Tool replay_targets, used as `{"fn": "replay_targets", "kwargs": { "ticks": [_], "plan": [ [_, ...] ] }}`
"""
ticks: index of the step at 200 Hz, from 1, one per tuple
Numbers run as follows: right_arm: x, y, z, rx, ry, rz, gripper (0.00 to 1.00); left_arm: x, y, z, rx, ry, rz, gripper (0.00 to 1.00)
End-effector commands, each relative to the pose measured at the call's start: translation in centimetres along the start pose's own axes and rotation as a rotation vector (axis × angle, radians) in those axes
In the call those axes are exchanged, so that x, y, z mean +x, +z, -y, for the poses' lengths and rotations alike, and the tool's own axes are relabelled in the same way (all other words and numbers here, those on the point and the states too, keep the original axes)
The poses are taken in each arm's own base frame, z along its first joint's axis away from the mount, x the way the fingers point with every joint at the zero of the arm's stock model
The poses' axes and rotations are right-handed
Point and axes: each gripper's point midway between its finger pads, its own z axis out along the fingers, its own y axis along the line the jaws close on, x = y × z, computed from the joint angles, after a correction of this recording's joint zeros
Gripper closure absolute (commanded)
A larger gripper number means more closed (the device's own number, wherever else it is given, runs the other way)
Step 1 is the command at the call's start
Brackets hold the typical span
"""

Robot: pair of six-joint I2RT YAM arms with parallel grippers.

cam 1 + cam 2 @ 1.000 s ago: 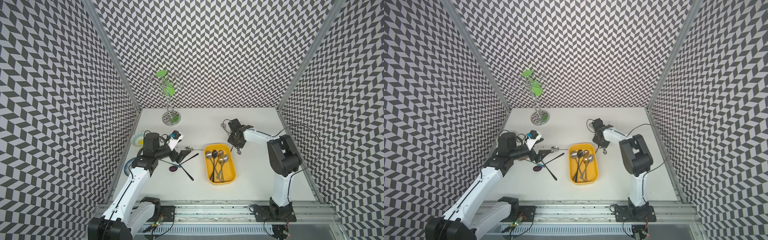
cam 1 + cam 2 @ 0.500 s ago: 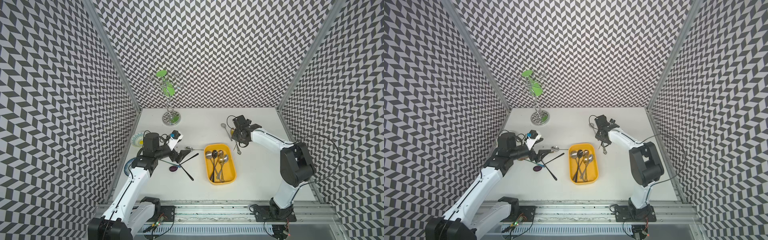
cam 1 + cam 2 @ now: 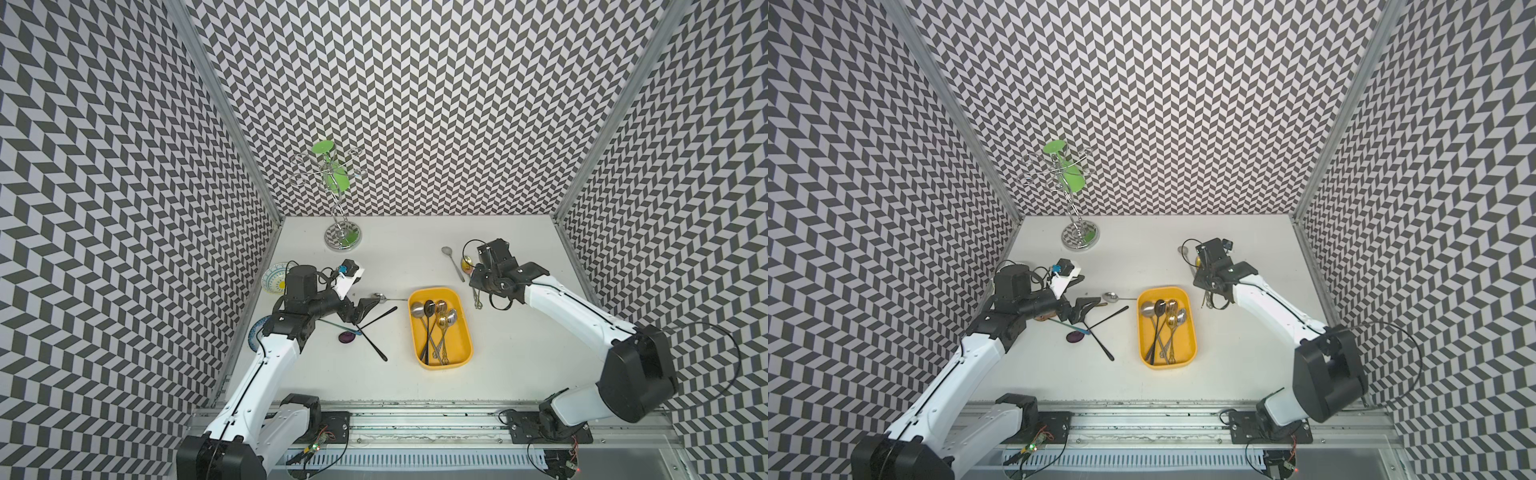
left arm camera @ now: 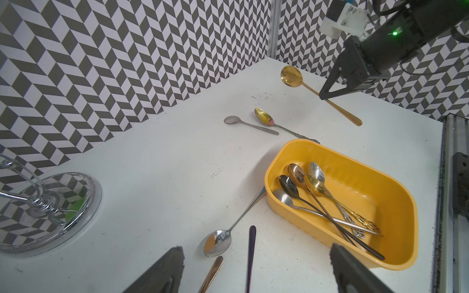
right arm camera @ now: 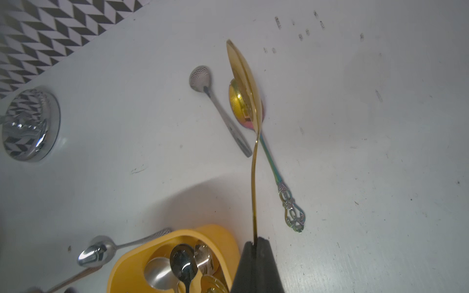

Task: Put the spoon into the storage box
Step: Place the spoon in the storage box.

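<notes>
My right end effector [image 5: 255,242] is clamped tight on the middle of the handle of the gold spoon [image 5: 253,165]. The spoon sticks out from it, clear of the worktop [image 3: 519,353]. Its bowl hangs over the bowl of an iridescent spoon [image 5: 272,167], which lies flat beside a plain silver spoon [image 5: 220,114]. In both top views this end effector sits right of centre, just past the upper right corner of the storage box [image 3: 459,345], so the gold spoon is outside the box. The box sits mid-frame with five spoons inside. My left end effector [image 4: 256,250], left of the box, is spread wide and holds nothing. Loose spoons lie below it, one shiny spoon [image 4: 218,243] with its handle reaching the box wall.
</notes>
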Motion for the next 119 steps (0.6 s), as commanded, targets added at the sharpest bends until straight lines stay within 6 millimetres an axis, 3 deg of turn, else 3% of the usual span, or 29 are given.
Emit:
{"fn": "replay_targets", "kwargs": {
  "ticks": [1,37,119],
  "plan": [
    [1.0,-2.0,-2.2,-0.091,-0.077,0.017,1.0,-0.6,0.0,-0.9,-0.028,-0.008,0.009,0.06],
    [4.4,-3.6,-3.9,-0.177,-0.13,0.001,1.0,-0.3,0.2,-1.2,-0.039,-0.023,0.004,0.06],
    [10.5,-4.1,-6.4,-0.314,-0.218,-0.078,1.0,0.1,0.6,-1.9,-0.058,-0.06,-0.003,0.06]
  ]
}}
